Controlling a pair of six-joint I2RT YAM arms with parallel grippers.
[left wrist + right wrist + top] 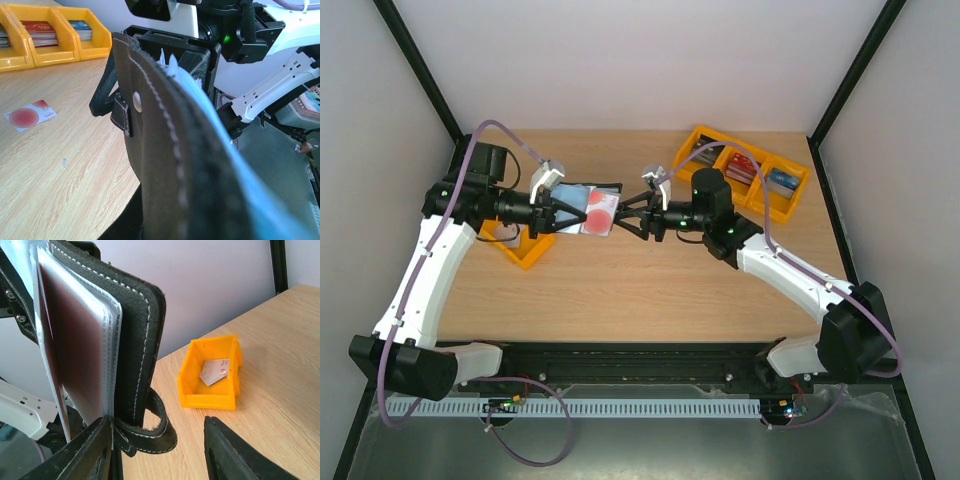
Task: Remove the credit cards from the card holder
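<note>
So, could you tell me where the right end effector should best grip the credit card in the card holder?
Probably the credit card by its free edge, which faces the right end effector; come straight in from that side, one finger on each flat face. The card is thin, and the left end effector clamps the card holder at the opposite side.

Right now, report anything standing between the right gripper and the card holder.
Nothing visible does. The card holder, held upright by the left gripper, sits right at the open right gripper. Only the holder's own strap loop hangs in the gap between that gripper's fingers.
</note>
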